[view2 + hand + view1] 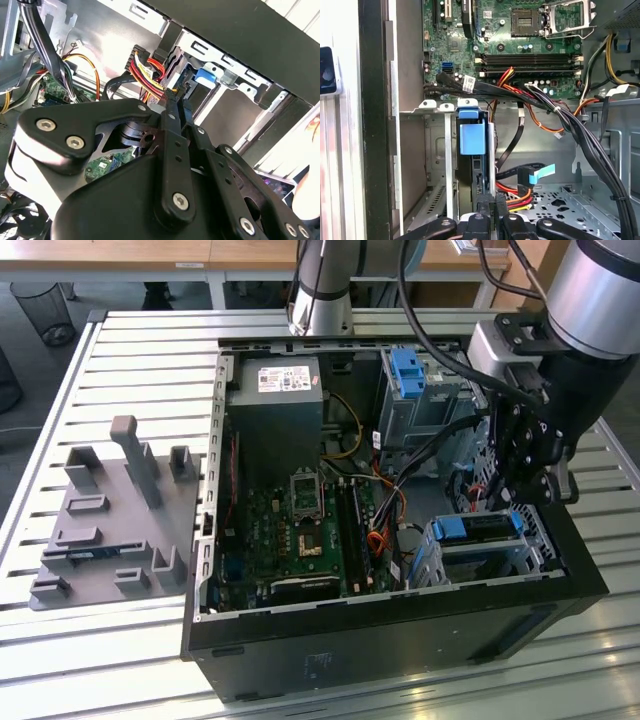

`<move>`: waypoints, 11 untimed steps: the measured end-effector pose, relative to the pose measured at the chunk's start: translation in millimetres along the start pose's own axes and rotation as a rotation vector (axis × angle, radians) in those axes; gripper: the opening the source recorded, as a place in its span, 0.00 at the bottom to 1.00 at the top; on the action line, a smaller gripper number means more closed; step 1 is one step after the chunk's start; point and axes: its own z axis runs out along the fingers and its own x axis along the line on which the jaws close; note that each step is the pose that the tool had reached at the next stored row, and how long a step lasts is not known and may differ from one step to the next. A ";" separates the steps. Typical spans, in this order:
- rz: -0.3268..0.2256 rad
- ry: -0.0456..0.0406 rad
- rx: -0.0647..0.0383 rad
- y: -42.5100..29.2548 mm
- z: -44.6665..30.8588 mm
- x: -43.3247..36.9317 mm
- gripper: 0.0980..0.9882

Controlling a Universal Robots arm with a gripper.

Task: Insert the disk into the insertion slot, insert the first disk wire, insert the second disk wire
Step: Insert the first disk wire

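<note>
Fingers (484,210) pinched together beside the disk (471,140) edge.

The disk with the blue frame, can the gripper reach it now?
Probably yes: the gripper hangs right over the disk in the open case, nothing seems to stand between, though cables run close by.

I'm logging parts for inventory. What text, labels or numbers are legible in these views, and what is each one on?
No text here is legible enough to quote.
White and red label on the power supply: too small to read.
White tag on the black cable bundle: blurred.
Printed markings on the motherboard: too small to read.
</note>
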 end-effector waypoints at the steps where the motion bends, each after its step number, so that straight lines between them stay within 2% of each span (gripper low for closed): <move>1: 0.000 0.0000 0.001 0.2 0.4 0.3 0.07; 4: -0.001 0.0000 0.005 0.9 1.3 1.1 0.07; 8: -0.004 -0.0011 0.024 4.2 1.8 2.0 0.07; 11: -0.005 -0.0009 0.029 5.1 2.1 2.2 0.07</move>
